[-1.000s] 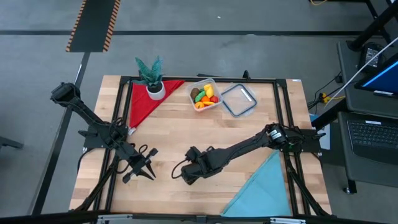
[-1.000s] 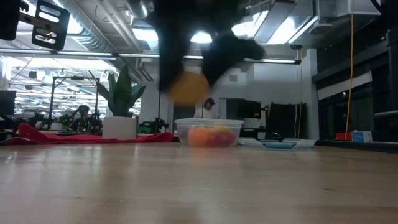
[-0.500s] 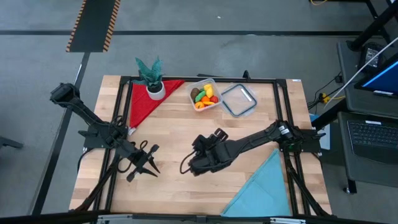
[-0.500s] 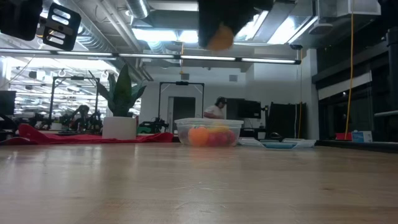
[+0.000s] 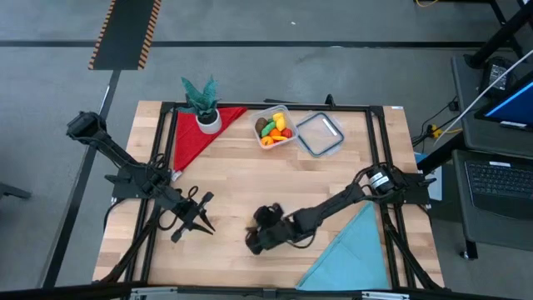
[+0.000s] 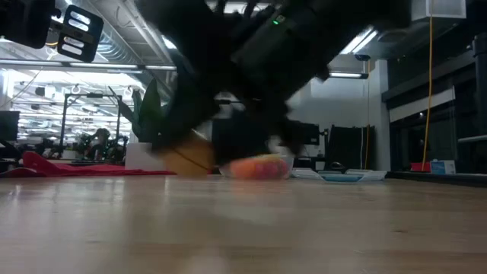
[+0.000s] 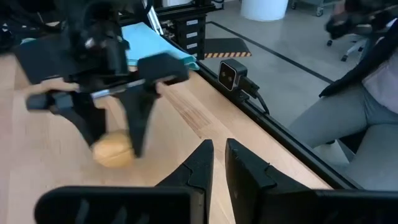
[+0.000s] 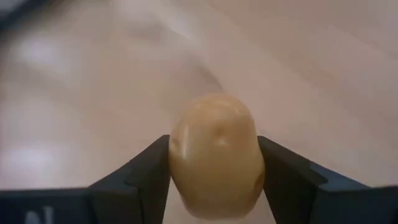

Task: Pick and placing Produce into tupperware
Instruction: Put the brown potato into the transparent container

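My right gripper (image 5: pixel 255 241) is near the table's front middle, low over the wood, shut on a tan, potato-like piece of produce (image 8: pixel 214 152). The same piece appears in the left wrist view (image 7: pixel 112 151) and the low view (image 6: pixel 189 158). The tupperware (image 5: pixel 275 127) stands on its base at the far middle, with several coloured produce pieces inside. My left gripper (image 5: pixel 196 220) waits left of the right one, shut and holding nothing, its fingertips (image 7: pixel 219 163) almost touching. My right gripper pinches the tan piece by its two opposite sides (image 8: pixel 179 155) between its two fingers (image 7: pixel 140 121). The fingers slant down from the table's right side. The piece sits at the fingers' free ends, just at the tabletop; whether it touches the wood I cannot tell.
A clear lid with a dark rim (image 5: pixel 320 134) lies right of the tupperware. A potted plant (image 5: pixel 202 104) stands on a red cloth (image 5: pixel 193 137) at the far left. A light blue cloth (image 5: pixel 350 250) covers the near right corner. Bare wood lies between.
My right gripper, holding the tan piece, first rose and swung toward the far edge, then came down toward the near edge until the piece is at the tabletop. It has tipped up to a flatter slant. The left gripper has kept its place.
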